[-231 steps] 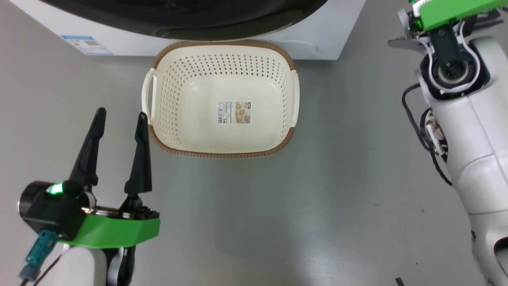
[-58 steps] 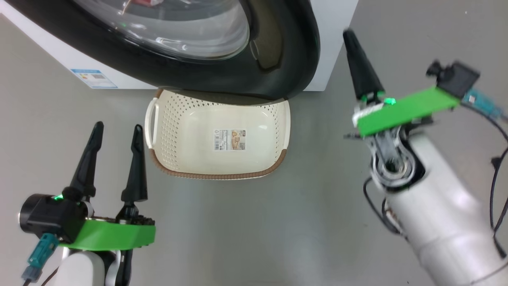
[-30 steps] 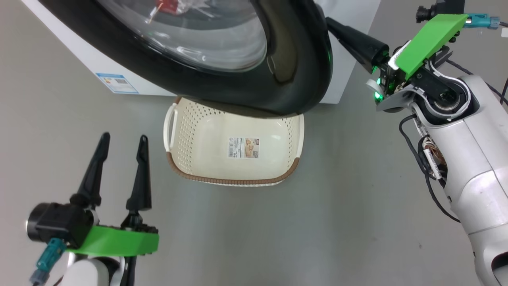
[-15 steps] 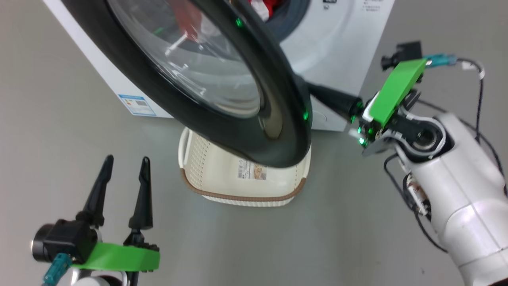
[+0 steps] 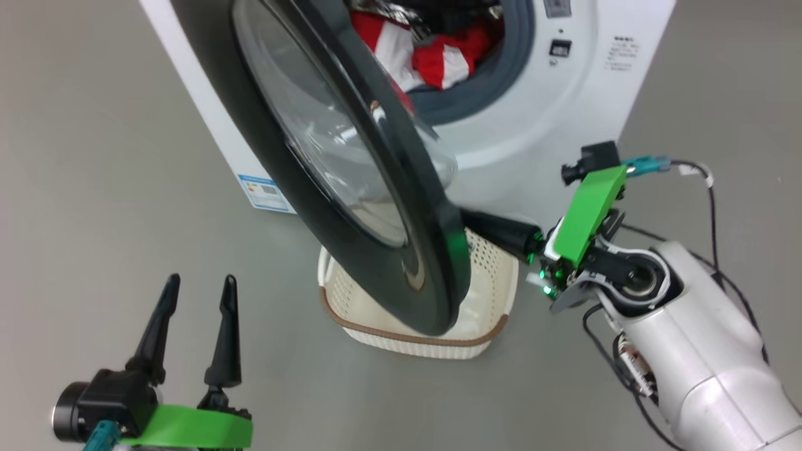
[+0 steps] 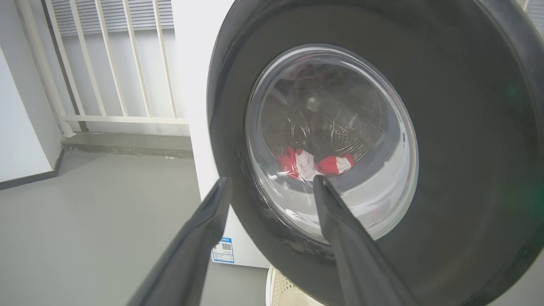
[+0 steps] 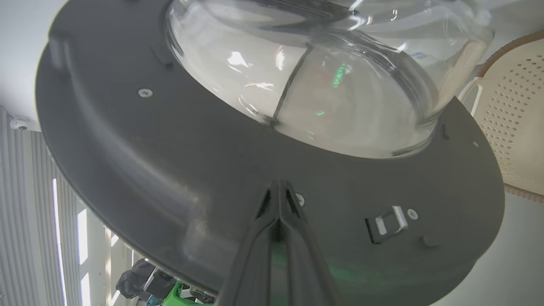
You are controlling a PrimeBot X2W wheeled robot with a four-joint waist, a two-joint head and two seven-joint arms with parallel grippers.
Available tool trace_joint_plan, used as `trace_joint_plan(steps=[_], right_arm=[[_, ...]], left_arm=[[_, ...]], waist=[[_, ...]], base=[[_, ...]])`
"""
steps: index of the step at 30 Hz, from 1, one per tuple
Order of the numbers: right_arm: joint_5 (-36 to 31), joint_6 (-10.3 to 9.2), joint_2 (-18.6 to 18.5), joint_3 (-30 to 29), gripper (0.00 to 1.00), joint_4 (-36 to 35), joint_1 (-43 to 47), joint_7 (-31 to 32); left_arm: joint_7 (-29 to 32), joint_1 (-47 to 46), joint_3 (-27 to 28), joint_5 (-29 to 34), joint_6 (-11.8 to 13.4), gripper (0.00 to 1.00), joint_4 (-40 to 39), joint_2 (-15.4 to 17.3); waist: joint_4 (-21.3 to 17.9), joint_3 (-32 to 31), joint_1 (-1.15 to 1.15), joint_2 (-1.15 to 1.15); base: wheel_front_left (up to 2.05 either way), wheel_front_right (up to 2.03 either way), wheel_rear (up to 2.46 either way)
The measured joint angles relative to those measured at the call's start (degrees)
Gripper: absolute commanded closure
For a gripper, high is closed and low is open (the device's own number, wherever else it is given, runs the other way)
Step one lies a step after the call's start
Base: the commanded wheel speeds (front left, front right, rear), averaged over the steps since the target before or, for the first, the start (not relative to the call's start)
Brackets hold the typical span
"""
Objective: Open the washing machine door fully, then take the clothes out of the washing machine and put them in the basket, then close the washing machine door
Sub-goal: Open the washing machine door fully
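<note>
Door partly open, right arm behind it.
The washing machine door [image 5: 351, 181] stands ajar above the basket [image 5: 495, 269]. The right gripper [image 7: 278, 189], fingers pinched together, is against the door's inner face. Red clothes [image 5: 438, 56] lie in the washing machine [image 5: 564, 106]. The left gripper [image 5: 200, 280] is spread wide, well apart.

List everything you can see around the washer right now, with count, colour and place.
washer: one, white, at the back
door: one, black rim with clear glass, swung partly open over the basket
clothes: one bundle, red and white, inside the drum
basket: one, cream with brown rim, on the floor before the washer
label: one, blue, low on the washer's front
railing: one, white, behind the washer
floor: grey
left gripper: open, lower left, apart from the door
right gripper: shut, tips at the door's inner face
</note>
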Motion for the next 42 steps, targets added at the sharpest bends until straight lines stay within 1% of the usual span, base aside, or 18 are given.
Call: trace_joint_plan(steps=[4, 12, 16, 20, 26, 31, 34, 37, 42], right_arm=[[0.3, 0.00, 0.8, 0.6, 1.00, -0.6, 1.8, 0.1], [0.5, 0.00, 1.2, 3.1, 1.00, -0.9, 4.4, 0.4], [1.8, 0.00, 1.4, 4.0, 1.00, -0.5, 5.4, 0.3], [3.9, 0.00, 1.4, 5.8, 1.00, -0.1, 5.6, -1.2], [7.6, 0.00, 1.5, 9.3, 1.00, 0.1, 5.5, -3.2], [8.7, 0.00, 1.7, 12.8, 1.00, 0.3, 4.1, -4.5], [9.3, 0.00, 1.6, 14.6, 1.00, 0.3, 3.0, -5.4], [9.5, 0.00, 1.6, 16.1, 1.00, 0.3, 2.3, -6.2], [10.4, 0.00, 1.5, 18.4, 1.00, 0.0, 1.1, -7.3]], left_arm=[[0.0, 0.4, 0.5, 0.9, 0.0, 0.00, 0.1, 0.0], [0.0, 2.9, 0.5, 1.4, 0.0, 0.00, 0.5, 0.0], [0.0, 2.9, 0.4, 1.9, 0.0, 0.00, 0.8, 0.1], [0.0, 2.9, 0.2, 1.9, 0.0, 0.00, 1.3, 0.1], [0.0, 3.5, 0.3, 1.9, 0.0, 0.00, 1.5, 0.2], [0.0, 3.7, 0.3, 1.8, 0.1, 0.00, 1.5, 0.2], [0.0, 3.7, 0.2, 0.9, 0.6, 0.00, 1.4, 0.2], [0.0, 3.7, 0.1, 0.7, 1.2, 0.00, 1.3, 0.2], [0.0, 3.7, 0.0, -0.4, 1.2, 0.00, 1.4, 0.2]], waist=[[1.4, -1.8, 0.00, 0.00], [4.1, -4.9, 0.00, 0.00], [5.9, -6.3, 0.00, 0.00], [7.8, -7.3, 0.00, 0.00], [10.1, -8.3, 0.00, 0.00], [10.8, -7.9, 0.00, 0.00], [11.1, -7.6, 0.00, 0.00], [11.3, -7.3, 0.00, 0.00], [11.5, -6.9, 0.00, 0.00]], base=[[0.00, 0.00, 0.00], [0.00, 0.00, 0.00], [0.00, 0.00, 0.00], [0.00, 0.00, 0.00], [0.00, 0.00, 0.00], [0.00, 0.00, 0.00], [0.00, 0.00, 0.00], [0.00, 0.00, 0.00], [0.00, 0.00, 0.00]])
